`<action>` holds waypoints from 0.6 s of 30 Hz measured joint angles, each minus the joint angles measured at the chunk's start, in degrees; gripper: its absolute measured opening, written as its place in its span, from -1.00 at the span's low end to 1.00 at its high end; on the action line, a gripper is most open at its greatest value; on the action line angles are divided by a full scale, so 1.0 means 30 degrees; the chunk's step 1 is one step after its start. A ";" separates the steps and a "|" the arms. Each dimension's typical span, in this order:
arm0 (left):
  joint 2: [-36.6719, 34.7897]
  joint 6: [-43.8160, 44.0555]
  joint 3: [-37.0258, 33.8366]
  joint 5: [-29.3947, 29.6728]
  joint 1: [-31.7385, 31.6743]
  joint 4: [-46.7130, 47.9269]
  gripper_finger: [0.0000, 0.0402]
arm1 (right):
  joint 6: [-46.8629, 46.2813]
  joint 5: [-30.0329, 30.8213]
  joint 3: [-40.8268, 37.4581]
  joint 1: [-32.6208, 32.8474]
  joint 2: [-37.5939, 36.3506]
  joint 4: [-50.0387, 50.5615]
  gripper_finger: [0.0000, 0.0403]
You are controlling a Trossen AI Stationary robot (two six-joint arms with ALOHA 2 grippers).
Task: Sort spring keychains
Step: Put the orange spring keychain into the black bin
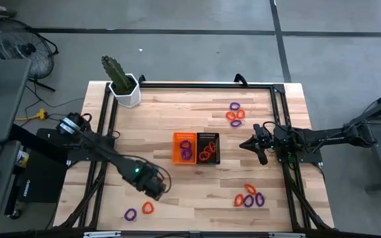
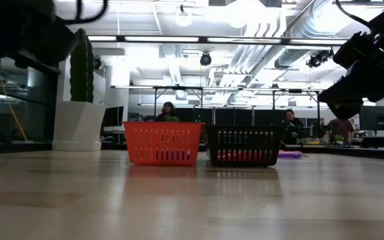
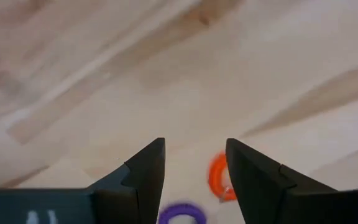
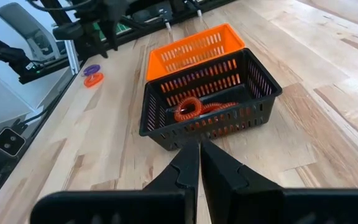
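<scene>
Wooden table [image 1: 177,192] of pale butcher-block planks fills the scene, with everything placed around the two small mesh bins side by side at its centre. Orange bin [image 1: 183,147] holds purple coils; black bin [image 1: 208,148] beside it holds orange ones. White pot with a green cactus [image 1: 123,86] stands well behind the bins, toward the table's far left corner.

Left gripper [image 1: 153,190] hovers in front of the bins on the left, fingers apart and empty, above a purple keychain [image 1: 131,214] and an orange keychain [image 1: 148,207] lying just beside each other. Right gripper [image 1: 259,147] waits right of the black bin, fingers pressed together, holding nothing.

More keychains lie loose: one cluster [image 1: 235,114] behind and right of the bins, another cluster [image 1: 250,197] in front and right.

Each keychain is a small oval loop of coiled plastic, likely very light, springy and smooth, so it may squirm or flick away. Pinching across one side of the coil looks safest.
</scene>
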State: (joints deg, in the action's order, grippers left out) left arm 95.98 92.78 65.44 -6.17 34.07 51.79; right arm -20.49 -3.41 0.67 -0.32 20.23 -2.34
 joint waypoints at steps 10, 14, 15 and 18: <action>0.0443 0.0756 -0.0470 0.0355 0.2437 -0.1029 -0.18 | 0.0000 -0.0004 0.0000 -0.0005 0.0000 -0.0009 -0.94; 0.1081 0.0726 -0.0470 0.0399 0.2849 -0.2269 -0.18 | 0.0000 0.0003 0.0000 0.0000 0.0000 -0.0011 -0.94; 0.1223 0.0674 -0.0470 0.0385 0.2967 -0.2474 -0.18 | 0.0000 -0.0004 0.0000 -0.0001 0.0000 -0.0004 -0.94; 0.1575 0.0521 -0.0470 0.0313 0.3094 -0.3073 -0.18 | 0.0000 0.0004 0.0000 -0.0004 0.0000 -0.0007 -0.94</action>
State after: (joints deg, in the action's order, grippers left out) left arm 100.71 94.34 64.03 -5.23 43.35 42.57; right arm -20.49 -3.40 0.67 -0.33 20.23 -2.36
